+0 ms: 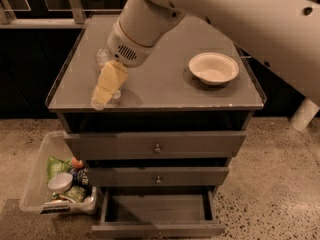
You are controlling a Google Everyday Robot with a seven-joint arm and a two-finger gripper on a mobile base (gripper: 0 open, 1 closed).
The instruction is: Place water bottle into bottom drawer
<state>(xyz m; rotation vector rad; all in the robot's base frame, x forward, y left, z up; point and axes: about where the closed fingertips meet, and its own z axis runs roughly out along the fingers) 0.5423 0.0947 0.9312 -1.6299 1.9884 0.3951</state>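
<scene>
While the bottom drawer stands pulled out at the near foot of the grey cabinet, its shallow tray bare, the water bottle lies up on the cabinet top, on the left side, so the delivery is not yet made. The gripper is right over it, a tan wedge angled down toward the near-left edge of the top and covering most of the bottle. From this angle I cannot tell whether the claw is spread, pressed together or pinching the bottle. Here's the score as I read it: drawer open, that part is done. What's left is a firm hold on the bottle, a lift off the top, a carry out past the near edge and down past the top drawer and middle drawer, both shut, and a release into the tray. Of the bottle itself only the far end and the near cap end show, peeking out beside the arm's white wrist: clear, crinkled plastic catching a little light, on its side by the look of it, label mostly hidden. Over on the right, well apart, sits a white bowl, and down on the floor to the left is a clear bin of odds and ends; neither is in play.
</scene>
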